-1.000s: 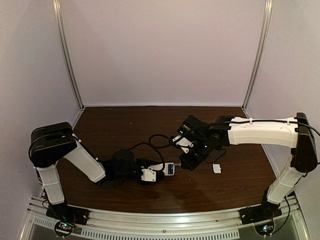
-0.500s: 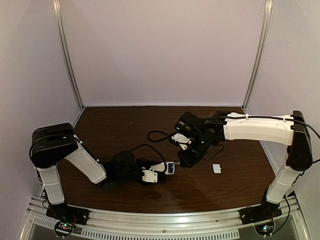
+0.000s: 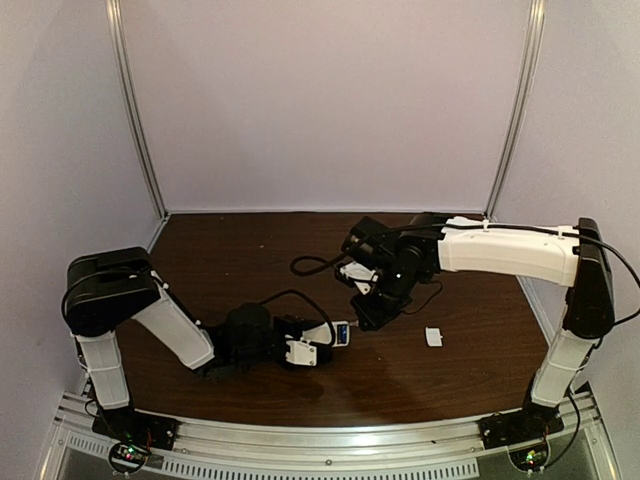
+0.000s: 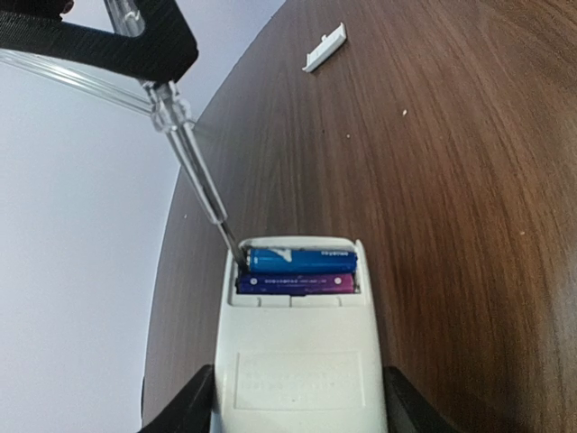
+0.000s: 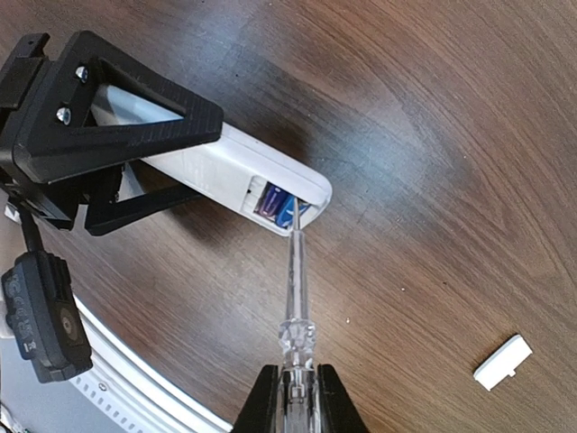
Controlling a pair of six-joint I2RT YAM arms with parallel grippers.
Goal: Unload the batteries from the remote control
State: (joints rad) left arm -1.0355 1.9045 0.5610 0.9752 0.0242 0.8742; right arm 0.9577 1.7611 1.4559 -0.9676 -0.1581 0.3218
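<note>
My left gripper (image 4: 297, 410) is shut on the white remote control (image 4: 297, 361) and holds it up, clear of the table, its battery bay open at the far end. Two batteries (image 4: 302, 261), one blue and one purple (image 4: 295, 284), lie side by side in the bay. My right gripper (image 5: 293, 397) is shut on a clear-handled screwdriver (image 5: 296, 289). The screwdriver's tip sits in the bay at the left end of the blue battery (image 5: 287, 213). In the top view the remote (image 3: 318, 344) lies between both grippers, the right gripper (image 3: 368, 312) just beyond it.
The small white battery cover (image 3: 434, 337) lies on the dark wooden table right of the remote; it also shows in the right wrist view (image 5: 502, 362) and the left wrist view (image 4: 325, 47). Black cables loop behind the remote. The table's front rail (image 3: 300, 440) runs close by.
My right arm has swung toward the back and left, moving the screwdriver with it. The left gripper and the remote have hardly moved.
</note>
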